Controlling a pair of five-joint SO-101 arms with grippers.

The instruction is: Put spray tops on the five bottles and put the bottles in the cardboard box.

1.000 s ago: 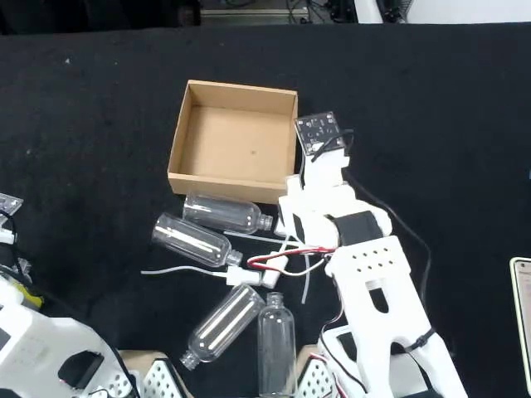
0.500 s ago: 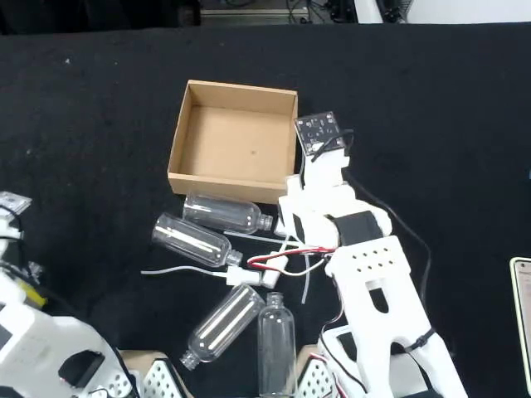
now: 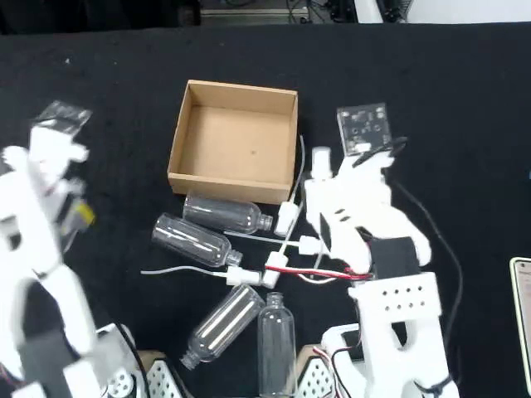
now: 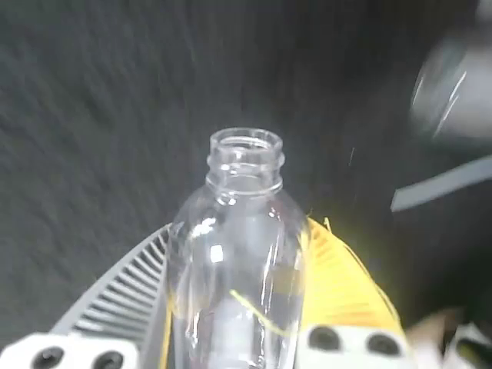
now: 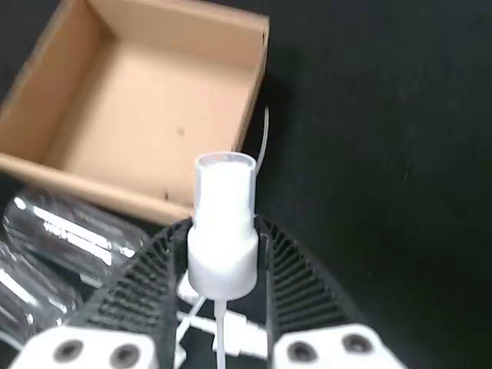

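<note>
We see two white plastic arms, the right arm (image 3: 353, 211) with black motor blocks (image 3: 398, 255), a hole-dotted plate (image 3: 397, 297), red-and-white cables (image 3: 319, 272) and a dark square circuit board (image 3: 363, 126), the right tool (image 5: 223, 224) black and ribbed, the left tool (image 4: 238, 231) pairing a grey ribbed finger (image 4: 123, 296) with a yellow one.

cardboard box (image 3: 235, 141) open | four bottles (image 3: 224, 214) lying near | spray top (image 3: 319, 159) in right jaws
</note>
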